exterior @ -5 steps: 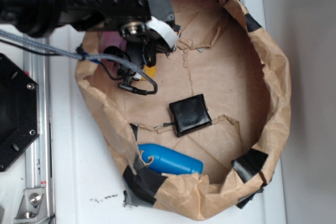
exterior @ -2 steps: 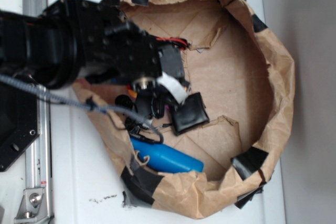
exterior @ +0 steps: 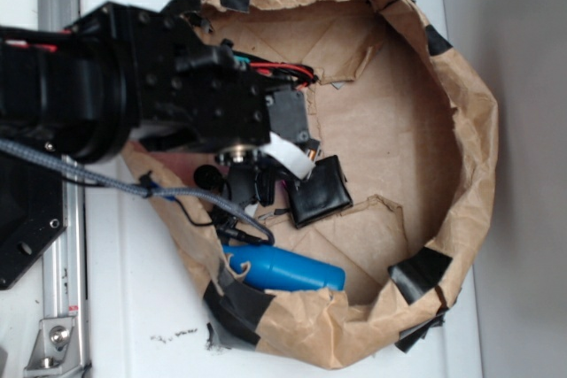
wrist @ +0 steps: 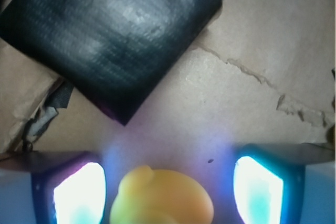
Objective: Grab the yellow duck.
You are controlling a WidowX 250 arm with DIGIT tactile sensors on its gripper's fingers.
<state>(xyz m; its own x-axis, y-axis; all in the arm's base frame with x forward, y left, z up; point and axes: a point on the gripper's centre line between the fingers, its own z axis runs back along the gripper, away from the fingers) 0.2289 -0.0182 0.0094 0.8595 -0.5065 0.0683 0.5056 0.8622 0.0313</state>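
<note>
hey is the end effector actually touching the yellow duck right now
Apart. The wrist view shows the yellow duck between the end effector fingers, with bare gaps on both sides, wider on the right. The exterior view hides the duck behind the arm.

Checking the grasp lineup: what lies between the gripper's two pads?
In the wrist view, the yellow duck sits between the gripper pads, gaps showing on both sides.

The duck (wrist: pixel 160 198) shows only in the wrist view, low in the middle at the bottom edge. It is a small, rounded, bright-yellow lump, glossy and blurred from being so close. A small bump sits on its upper left. Only the top shows; the rest is cut off, and its facing can't be told. In the exterior view it is hidden.
</note>
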